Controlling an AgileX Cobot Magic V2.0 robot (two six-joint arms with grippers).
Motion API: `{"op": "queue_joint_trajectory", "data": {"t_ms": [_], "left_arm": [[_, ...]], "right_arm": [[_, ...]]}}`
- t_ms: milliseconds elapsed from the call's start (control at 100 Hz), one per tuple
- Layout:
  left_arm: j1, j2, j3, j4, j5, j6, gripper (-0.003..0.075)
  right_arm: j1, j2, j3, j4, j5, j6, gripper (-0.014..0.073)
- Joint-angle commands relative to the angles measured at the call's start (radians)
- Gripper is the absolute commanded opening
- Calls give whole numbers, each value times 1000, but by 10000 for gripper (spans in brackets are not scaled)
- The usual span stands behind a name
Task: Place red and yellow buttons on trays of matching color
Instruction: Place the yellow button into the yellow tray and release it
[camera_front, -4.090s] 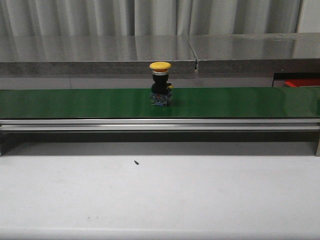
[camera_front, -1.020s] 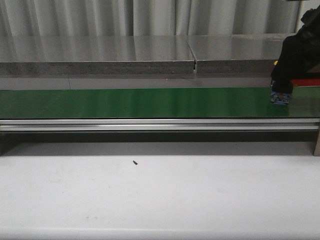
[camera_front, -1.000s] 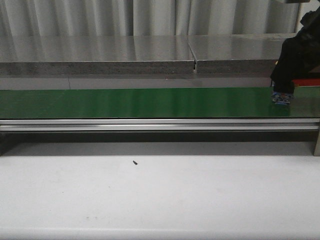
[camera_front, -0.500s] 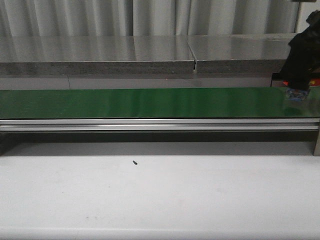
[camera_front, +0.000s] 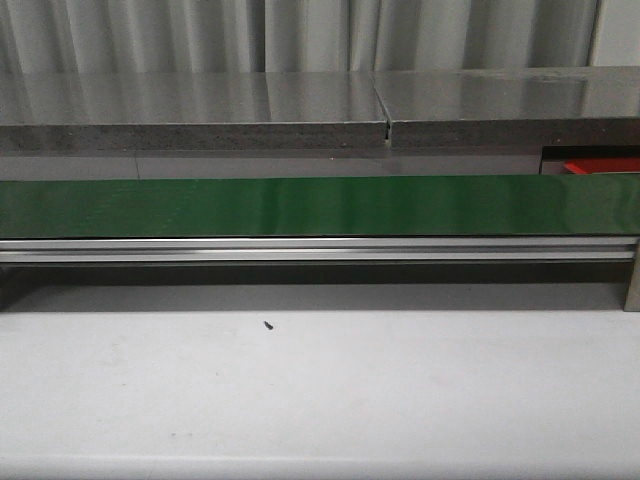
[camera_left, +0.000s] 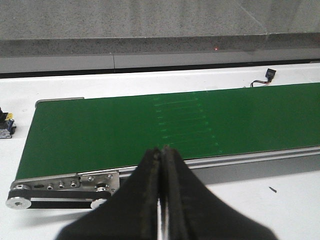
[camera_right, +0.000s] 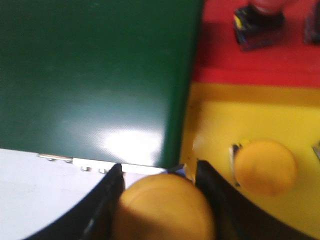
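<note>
We see the right gripper (camera_right: 159, 187) grasping a yellow button (camera_right: 164, 207) just past the green belt's (camera_right: 95, 75) right end, over the yellow tray (camera_right: 210, 125); left gripper (camera_left: 161, 152) clenched, empty.

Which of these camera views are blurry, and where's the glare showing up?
Right wrist view: soft throughout, the held yellow button most blurred, with a white glare patch on the green belt. Front view: sharp, pale sheen along the belt. Left wrist view: belt crisp, closed fingers blurred.

Green belt (camera_front: 300, 205), yellow button (camera_right: 162, 207), yellow tray (camera_right: 250, 115), red tray (camera_right: 220, 55).
</note>
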Motion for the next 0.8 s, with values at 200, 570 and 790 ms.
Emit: {"op": "queue_joint_trajectory", "data": {"t_ms": [200,570,790], "left_arm": [[-10,-3,-27,-35,-50,-1,-19],[-10,-3,-27,-35,-50,-1,-19],[-10,-3,-27,-35,-50,-1,-19]], "right_arm": [[-88,-50,109,101,-144,0,99],[-85,-4,166,102,-217,-1,99],[-84,37,166,104,-213,-1,99]]}}
